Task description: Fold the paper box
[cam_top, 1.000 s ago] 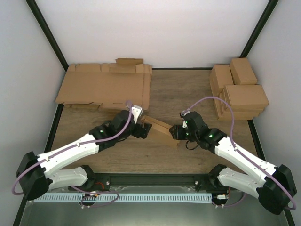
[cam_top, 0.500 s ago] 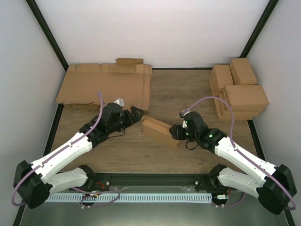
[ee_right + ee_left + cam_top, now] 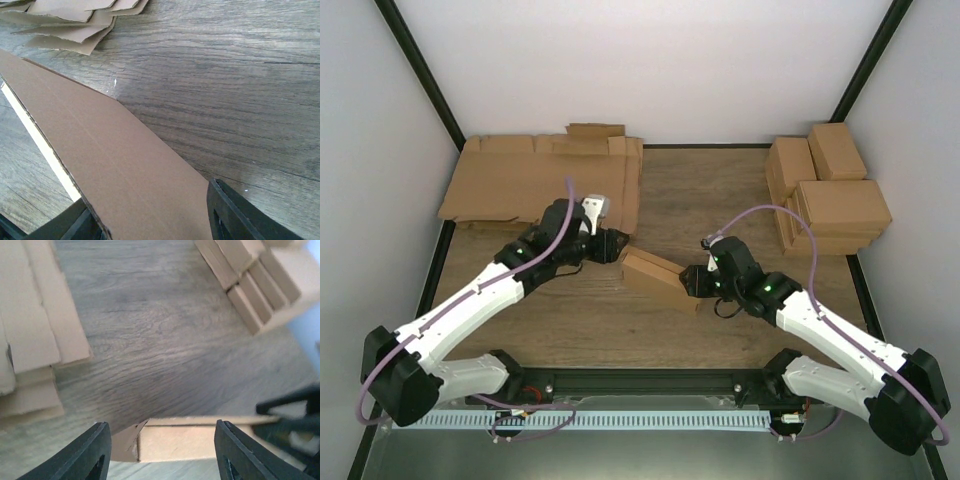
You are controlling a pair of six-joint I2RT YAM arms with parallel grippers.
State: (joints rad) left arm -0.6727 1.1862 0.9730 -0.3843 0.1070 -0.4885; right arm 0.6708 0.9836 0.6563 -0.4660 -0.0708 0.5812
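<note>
The plain brown cardboard paper box [image 3: 655,272] lies mid-table. The black right gripper [image 3: 692,283] clamps its 4 o'clock end. The black left gripper [image 3: 614,246], jaws spread, grasps nothing at its 10 o'clock end. Flat brown cardboard sheets [image 3: 540,185] lie at 11 o'clock and closed brown boxes [image 3: 830,190] at 2.

A wooden table top [image 3: 720,190] with grey-brown grain is seen from above, edged by a dark rim and enclosed by pale walls. At its far left corner, flat brown cardboard sheets [image 3: 535,185] are piled, reaching the left rim, with stepped edges and a few flaps sticking out toward the back wall. At the far right corner, closed brown boxes [image 3: 835,205] are stacked in a tight cluster, some laid on top of others. Near the middle, apart from both piles, a partly folded paper box [image 3: 655,272] is set slantwise on the wood, its long side running from upper left to lower right.
</note>
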